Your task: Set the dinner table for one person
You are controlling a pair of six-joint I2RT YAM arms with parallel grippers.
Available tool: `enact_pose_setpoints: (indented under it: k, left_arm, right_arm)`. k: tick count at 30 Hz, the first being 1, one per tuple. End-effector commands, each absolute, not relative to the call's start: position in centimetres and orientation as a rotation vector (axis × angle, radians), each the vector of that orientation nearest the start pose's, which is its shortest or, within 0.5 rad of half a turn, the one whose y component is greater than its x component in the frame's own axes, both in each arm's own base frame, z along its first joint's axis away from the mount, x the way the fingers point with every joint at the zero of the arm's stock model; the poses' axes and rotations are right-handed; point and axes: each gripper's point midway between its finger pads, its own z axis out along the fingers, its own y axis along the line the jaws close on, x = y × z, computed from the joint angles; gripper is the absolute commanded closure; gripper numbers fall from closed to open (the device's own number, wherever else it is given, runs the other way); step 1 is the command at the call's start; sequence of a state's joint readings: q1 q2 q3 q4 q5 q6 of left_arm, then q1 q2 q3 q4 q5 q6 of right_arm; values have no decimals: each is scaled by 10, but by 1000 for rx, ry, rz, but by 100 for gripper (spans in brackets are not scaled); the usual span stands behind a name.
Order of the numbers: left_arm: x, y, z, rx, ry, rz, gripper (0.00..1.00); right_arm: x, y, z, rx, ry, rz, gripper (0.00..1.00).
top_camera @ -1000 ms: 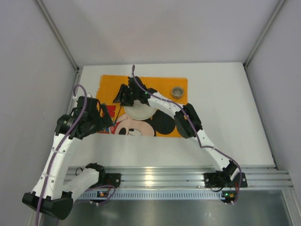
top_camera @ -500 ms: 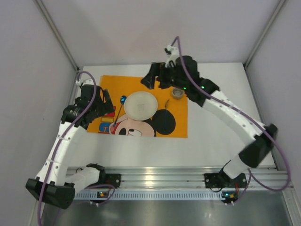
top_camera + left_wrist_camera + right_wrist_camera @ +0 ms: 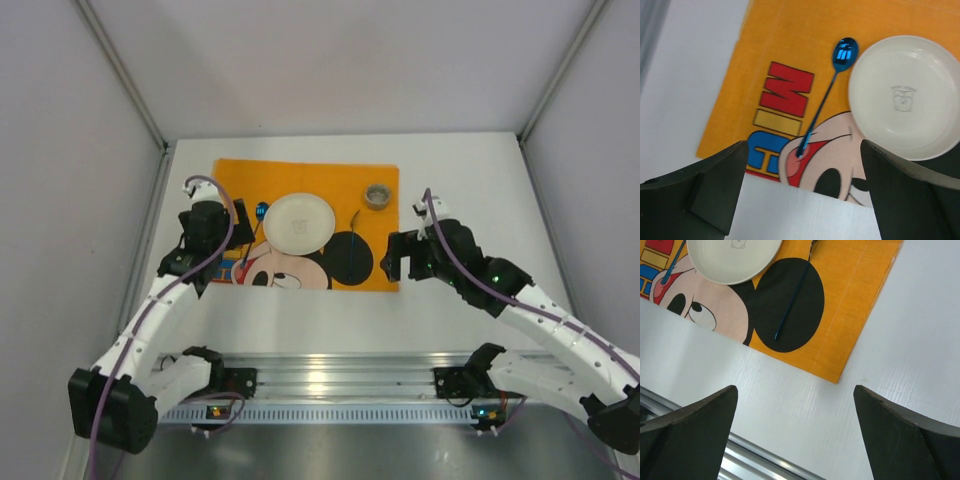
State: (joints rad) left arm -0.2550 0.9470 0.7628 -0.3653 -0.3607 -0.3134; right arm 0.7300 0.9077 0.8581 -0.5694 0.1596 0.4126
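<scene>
The white dinner table (image 3: 480, 190) carries an orange cartoon-mouse placemat (image 3: 320, 180). On the mat lie a white plate (image 3: 298, 222), a blue spoon (image 3: 256, 228) to its left, a thin dark utensil (image 3: 352, 238) to its right and a small grey cup (image 3: 377, 195) at the far right corner. My left gripper (image 3: 232, 236) is open and empty above the mat's near left edge. Its wrist view shows the spoon (image 3: 825, 95) and the plate (image 3: 905, 97). My right gripper (image 3: 393, 262) is open and empty over the mat's near right corner. Its wrist view shows the dark utensil (image 3: 792, 302).
Grey walls close the table in on the left, back and right. An aluminium rail (image 3: 380, 385) with the arm bases runs along the near edge. Bare white tabletop (image 3: 920, 340) lies to the right of the mat and in front of it.
My right arm has swung from over the plate, past the far side by the cup, back to the mat's near right corner. My left gripper has shifted toward the far side. The tableware has not moved.
</scene>
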Motion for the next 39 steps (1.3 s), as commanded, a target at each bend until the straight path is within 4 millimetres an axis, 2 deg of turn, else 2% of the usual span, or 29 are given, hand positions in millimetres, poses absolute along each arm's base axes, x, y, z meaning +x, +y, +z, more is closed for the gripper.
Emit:
enact_pose_setpoints:
  k: [1,2,3,4,5,6,7,8,9,10,11,12,14,15,18,20,21,26,31,39]
  left_arm:
    - [353,-80,220,-246,1975,-268,1]
    - [358,-96,218,-247,2003,-359,1]
    - [364,-122,230,-222,2007,-484,1]
    - [374,-140,206,-260,2093,-542,1]
    - [378,-154,203,-247,2115,-558,1]
    - [385,-178,212,-206,2105,-559,1]
    - [392,-194,195,-179,2149,-543,1]
    - [396,-224,208,-116,2131,-571,5]
    - [399,-238,207,-92,2142,-572,7]
    - [403,-250,206,-75,2153,-575,13]
    - [410,-272,195,-48,2199,-575,18]
    - [413,-282,191,-39,2216,-584,33]
    - [418,-309,175,-19,2280,-595,44]
    - [420,-315,166,-13,2302,-566,47]
    - [424,-333,141,24,2360,-503,49]
    - [425,-344,135,62,2370,-472,52]
    - [421,-341,116,83,2423,-406,52]
    - [411,-339,84,117,2501,-343,53]
    - [403,-337,56,151,2552,-305,53]
    - [403,-343,31,215,2590,-287,65]
  right_arm:
    - [227,177,220,-190,2136,471,0]
    - [227,175,219,-179,2151,458,0]
    - [227,174,218,-167,2160,449,0]
    - [228,173,213,-156,2188,435,0]
    - [228,174,213,-152,2195,433,0]
    - [228,174,210,-145,2211,425,0]
    - [228,173,205,-134,2236,408,0]
    - [228,172,203,-133,2244,402,0]
    - [228,171,201,-133,2254,387,0]
    - [227,168,197,-131,2269,368,0]
    - [228,165,197,-125,2271,350,0]
    - [229,159,197,-104,2273,318,0]
    - [227,152,196,-93,2283,284,0]
    - [227,147,196,-80,2285,264,0]
    - [223,131,199,-28,2279,242,0]
    - [219,119,195,8,2295,217,0]
    - [217,115,197,29,2286,223,0]
    - [209,94,190,95,2299,191,0]
    - [210,91,188,106,2310,186,0]
    - [218,96,184,86,2343,172,0]
